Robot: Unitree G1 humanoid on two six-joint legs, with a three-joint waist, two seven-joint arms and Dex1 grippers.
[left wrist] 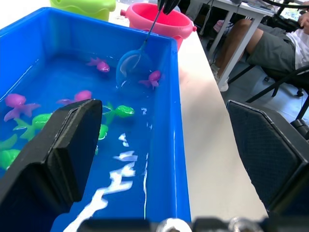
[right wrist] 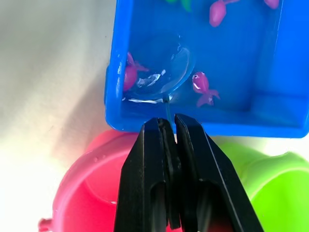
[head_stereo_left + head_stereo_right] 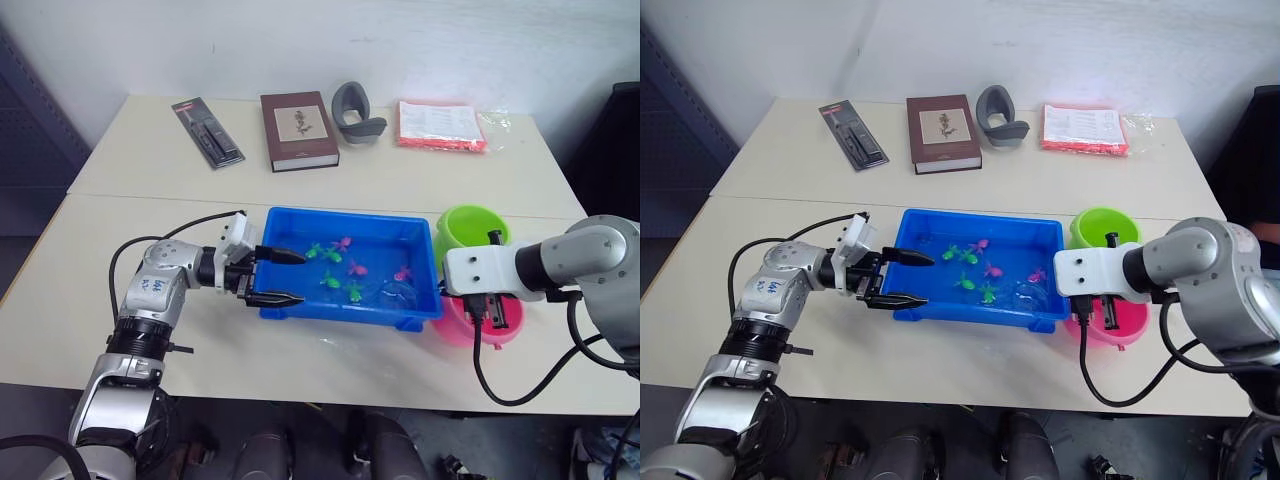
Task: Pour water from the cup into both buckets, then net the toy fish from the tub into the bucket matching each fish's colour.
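Tub (image 3: 300,222): bright blue glossy plastic, shallow, rectangular, rimmed; sits mid-table (image 3: 120,330), holding rippled water. Small pink fish (image 3: 357,268) and green fish (image 3: 330,282) are scattered through it.

Net (image 2: 166,72): round hoop with fine see-through mesh, dipped in the water at the tub's right end, thin black stick running up to the right tool (image 2: 171,130). That tool's black fingers are pressed together, pinching the stick, above the pink bucket (image 3: 455,325). Green bucket (image 3: 465,225) stands just behind the pink one; both are beside the tub's right wall.

Left tool (image 3: 285,277): fingers spread, straddling the tub's near wall, one finger over the water, one outside.

Right wrist view gives what the head views lack: one pink fish touches the hoop's edge and another lies just beside it. Left wrist view shows the hoop from the far end, a pink fish beside it, textured pads on the spread fingers, and a seated person's legs (image 1: 251,43) beyond the table.

Back of table: brown book (image 3: 298,130), grey curved object (image 3: 357,113), packaged tool (image 3: 207,132), red packet in clear wrap (image 3: 440,125).
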